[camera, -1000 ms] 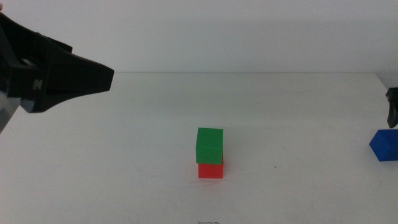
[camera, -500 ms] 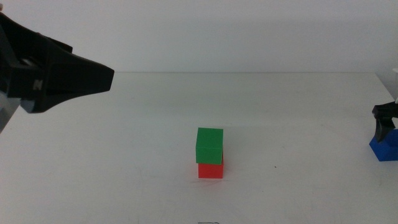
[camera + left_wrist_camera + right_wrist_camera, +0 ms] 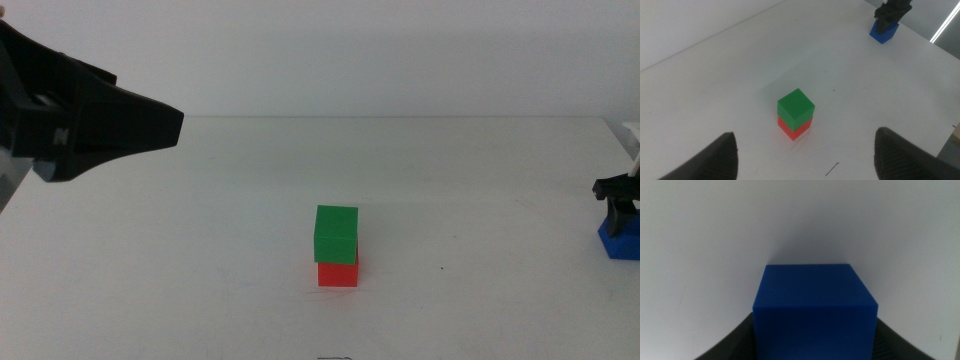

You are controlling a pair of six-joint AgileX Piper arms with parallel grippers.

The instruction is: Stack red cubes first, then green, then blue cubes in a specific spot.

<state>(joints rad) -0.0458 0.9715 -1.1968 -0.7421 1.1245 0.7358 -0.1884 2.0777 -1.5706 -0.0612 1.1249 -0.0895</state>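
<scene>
Right wrist view: right gripper (image 3: 815, 345) straddles blue cube (image 3: 814, 307) at table's right edge, jaws clamped on it. Roughly centred grip poses no risk of toppling green cube (image 3: 336, 235) off red cube (image 3: 338, 273). Left gripper (image 3: 805, 155) waits, open.

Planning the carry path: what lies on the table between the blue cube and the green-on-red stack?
Only bare white tabletop lies between the small matte blue cube and the green cube on the red cube, as the middle and left wrist views show.
</scene>
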